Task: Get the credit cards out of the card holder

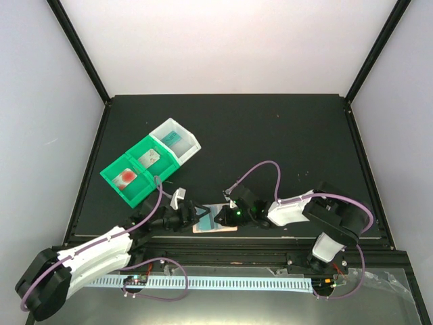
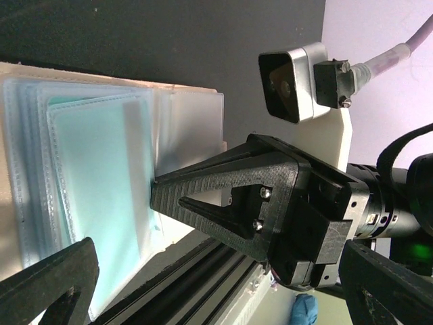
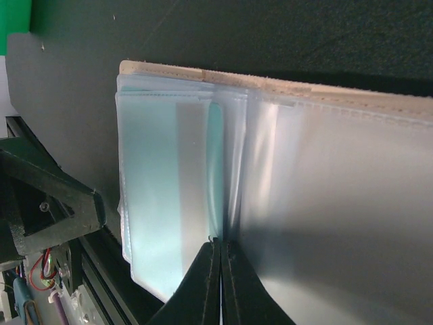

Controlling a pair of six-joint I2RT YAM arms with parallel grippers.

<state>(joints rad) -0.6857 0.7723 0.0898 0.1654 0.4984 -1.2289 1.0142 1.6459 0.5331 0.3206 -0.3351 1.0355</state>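
The card holder (image 1: 205,228) lies open at the table's near edge, with a peach-tan rim (image 3: 270,82) and clear sleeves. A teal credit card (image 2: 101,169) sits inside the top sleeve on its left half and also shows in the right wrist view (image 3: 162,203). My right gripper (image 3: 220,245) is shut. Its tips press down at the fold between the teal sleeve and the clear sleeves, with nothing seen between the jaws. My left gripper (image 2: 216,271) is wide open at the holder's left edge, its fingers above it, holding nothing.
At the back left a green bin (image 1: 114,173) holds a card with a red blotch (image 1: 126,177) and a pale card (image 1: 149,157). The white bin (image 1: 191,141) beside it holds a teal card (image 1: 171,137). A black rail (image 2: 196,284) runs right beside the holder.
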